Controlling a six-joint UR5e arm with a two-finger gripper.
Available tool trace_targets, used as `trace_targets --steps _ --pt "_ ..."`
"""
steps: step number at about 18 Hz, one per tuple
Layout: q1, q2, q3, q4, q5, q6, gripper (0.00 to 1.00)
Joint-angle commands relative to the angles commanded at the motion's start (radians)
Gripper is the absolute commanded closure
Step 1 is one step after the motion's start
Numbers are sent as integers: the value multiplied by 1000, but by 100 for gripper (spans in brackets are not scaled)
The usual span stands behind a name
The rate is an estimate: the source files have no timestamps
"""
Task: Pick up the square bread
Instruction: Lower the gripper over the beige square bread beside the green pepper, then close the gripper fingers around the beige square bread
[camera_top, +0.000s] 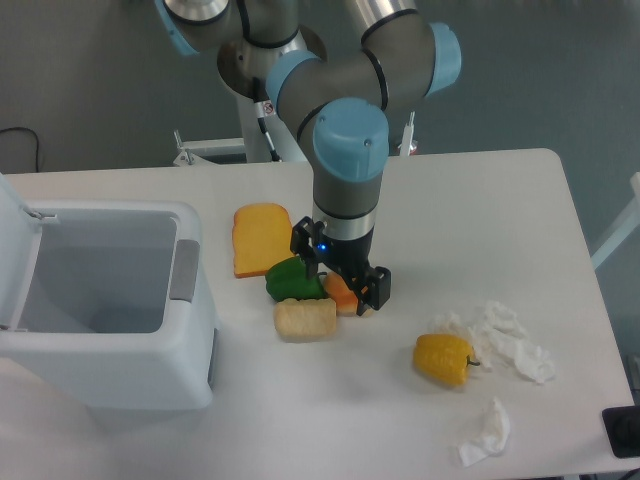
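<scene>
The square bread (305, 319) is a pale beige blocky piece lying on the white table (480, 210), just in front of a green pepper (292, 279). My gripper (338, 279) is open, its fingers spread, and hangs over the round orange bun (342, 293), which it mostly hides. The gripper is just behind and to the right of the square bread and does not touch it.
A flat orange toast slice (261, 238) lies behind the green pepper. A white open bin (100, 300) stands at the left. A yellow pepper (444, 358) and crumpled white tissues (505, 340) lie at the front right, with another tissue (487, 432) near the front edge.
</scene>
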Motion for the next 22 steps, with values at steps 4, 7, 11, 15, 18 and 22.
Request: trace_targets --steps 4,7,11,15,18,22 --pt "-25 -51 0 -2 35 -8 0" --pt "-37 -64 -17 -5 44 -9 0" --pt "-48 -95 -23 -3 45 -20 0" --pt "-55 -114 -23 -2 44 -21 0" --pt "-57 -123 -23 -3 46 -25 0" --pt "-77 -137 -40 -6 51 -31 0"
